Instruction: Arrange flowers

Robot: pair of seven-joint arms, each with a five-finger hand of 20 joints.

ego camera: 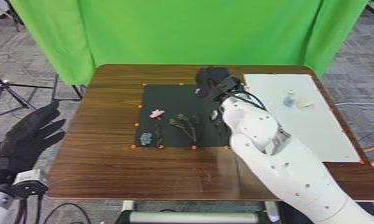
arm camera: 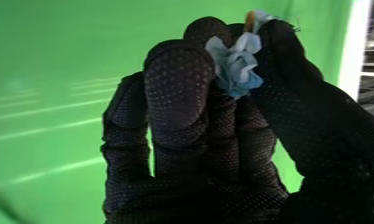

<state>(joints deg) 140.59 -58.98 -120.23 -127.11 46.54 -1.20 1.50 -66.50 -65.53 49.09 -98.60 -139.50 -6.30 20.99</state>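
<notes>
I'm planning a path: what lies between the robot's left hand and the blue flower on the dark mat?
In the head view, brown tabletop lies between the left hand and the blue flower, then a narrow strip of dark mat.

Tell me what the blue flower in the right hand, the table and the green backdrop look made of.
Blue flower: perhaps thin fabric or paper, matte, with crumpled petals; real petals can't be ruled out.
Table: wood or wood-look laminate, apparently smooth, brown with streaky grain.
Green backdrop: probably matte cloth; it hangs in vertical folds.
</notes>
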